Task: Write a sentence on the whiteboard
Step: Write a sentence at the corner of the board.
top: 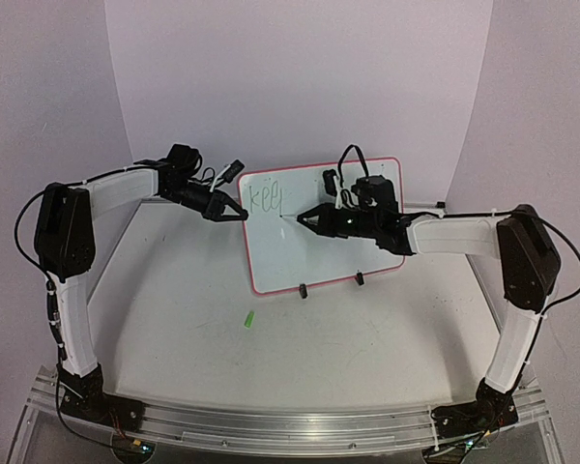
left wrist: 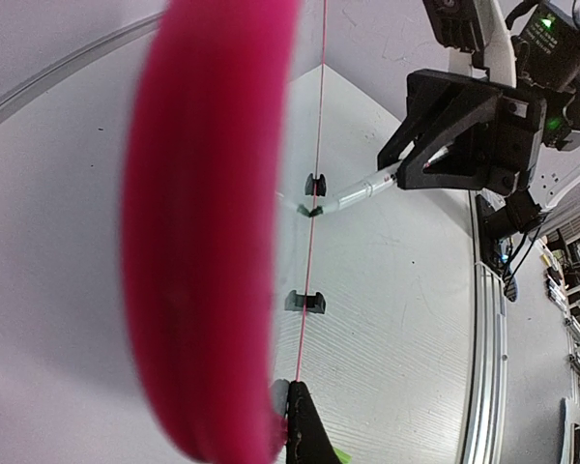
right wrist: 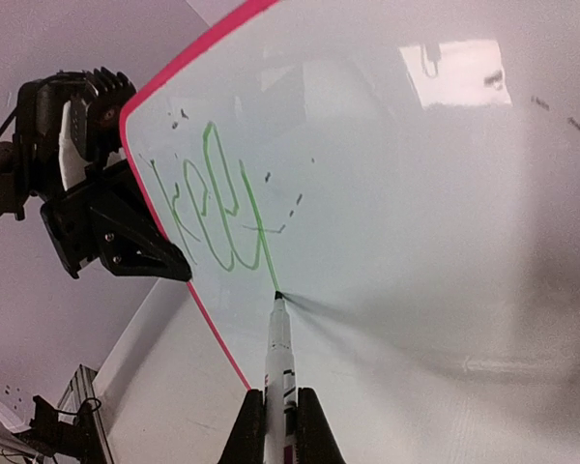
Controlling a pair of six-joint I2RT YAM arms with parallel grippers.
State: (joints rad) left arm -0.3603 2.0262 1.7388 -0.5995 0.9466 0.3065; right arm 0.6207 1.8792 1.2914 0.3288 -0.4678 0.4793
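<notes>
The whiteboard (top: pixel 295 256) stands tilted on two black clip feet (top: pixel 303 290) at mid-table, its red-pink rim a blurred band (left wrist: pixel 213 242) in the left wrist view. Green letters (right wrist: pixel 213 203) sit near its upper left corner, and a green stroke runs from them down to the marker tip. My left gripper (top: pixel 240 215) (left wrist: pixel 288 396) is shut on the board's left edge. My right gripper (top: pixel 304 220) (right wrist: pixel 280 430) is shut on a white marker (right wrist: pixel 280 353). The marker's tip touches the whiteboard (right wrist: pixel 416 193) just below the letters.
A small green marker cap (top: pixel 248 318) lies on the table in front of the board's left corner. A curved white backdrop rises behind the board. The aluminium rail (top: pixel 271 425) with both arm bases runs along the near edge.
</notes>
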